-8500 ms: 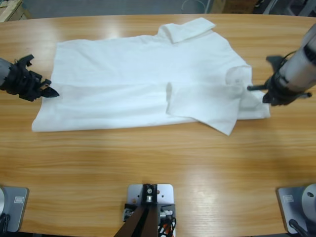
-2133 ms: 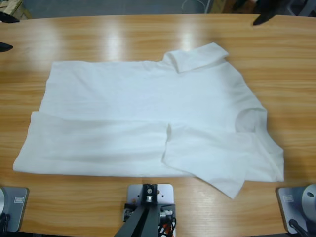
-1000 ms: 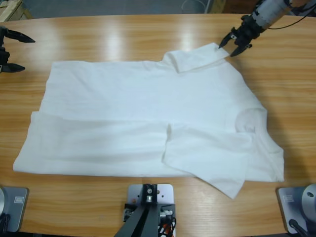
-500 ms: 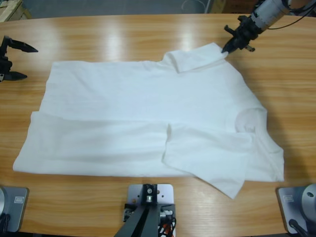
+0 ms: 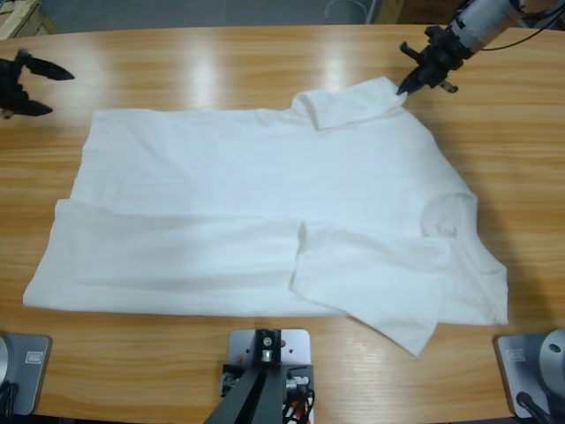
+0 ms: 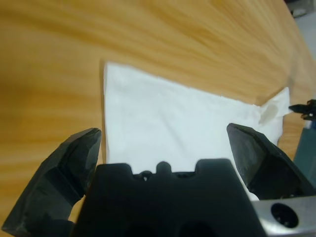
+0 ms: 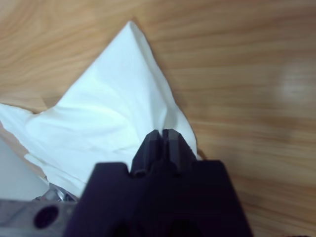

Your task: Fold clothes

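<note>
Since a second ago the right hand (image 5: 404,87) has gone from spread jaws to jaws pressed together on the far sleeve tip of the shirt (image 5: 265,212) — the wrist view shows white cloth pinched at its tips. Judged: a sleeve fold is ready to begin. The shirt lies flat across the desk (image 5: 265,62). The left hand (image 5: 40,88) hangs wide apart off the far hem corner — touching nothing.

White shirt (image 5: 265,221) lies spread flat on the wooden surface (image 5: 265,53). Right pincer (image 5: 407,86) closed on the far sleeve's tip. Left pincer (image 5: 53,93) spread wide, apart from the shirt's far left corner.
</note>
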Robot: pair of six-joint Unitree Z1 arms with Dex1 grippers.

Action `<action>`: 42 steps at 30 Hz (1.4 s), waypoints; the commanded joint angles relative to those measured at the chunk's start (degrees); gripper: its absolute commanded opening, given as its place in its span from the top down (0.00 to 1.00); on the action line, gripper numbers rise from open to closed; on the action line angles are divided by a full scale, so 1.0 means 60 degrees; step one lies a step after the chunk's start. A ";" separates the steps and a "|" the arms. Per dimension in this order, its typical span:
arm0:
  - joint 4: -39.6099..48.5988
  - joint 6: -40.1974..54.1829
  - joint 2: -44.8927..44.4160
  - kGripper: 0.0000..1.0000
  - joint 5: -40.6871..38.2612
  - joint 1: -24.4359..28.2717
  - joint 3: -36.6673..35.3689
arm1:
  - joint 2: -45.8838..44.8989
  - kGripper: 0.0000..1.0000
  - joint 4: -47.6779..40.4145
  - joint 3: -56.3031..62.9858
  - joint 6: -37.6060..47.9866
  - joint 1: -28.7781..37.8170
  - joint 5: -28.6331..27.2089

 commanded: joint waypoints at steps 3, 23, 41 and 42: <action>0.2596 0.1919 0.3720 0.15 -0.1037 0.0382 -0.3045 | -0.0196 1.00 0.0163 -0.0013 -0.0164 -0.0080 0.0082; 0.6800 0.4116 0.5103 0.09 0.1922 -0.0893 -0.6599 | -0.0102 1.00 0.0157 0.0010 -0.0369 -0.0080 -0.0006; 0.6709 0.3694 0.5074 0.23 0.1673 -0.1874 -0.6617 | 0.0015 1.00 0.0157 -0.0028 -0.0395 -0.0080 -0.0035; 0.6709 0.3694 0.5074 0.23 0.1618 -0.1871 -0.6605 | 0.0021 1.00 0.0157 -0.0028 -0.0392 -0.0080 -0.0024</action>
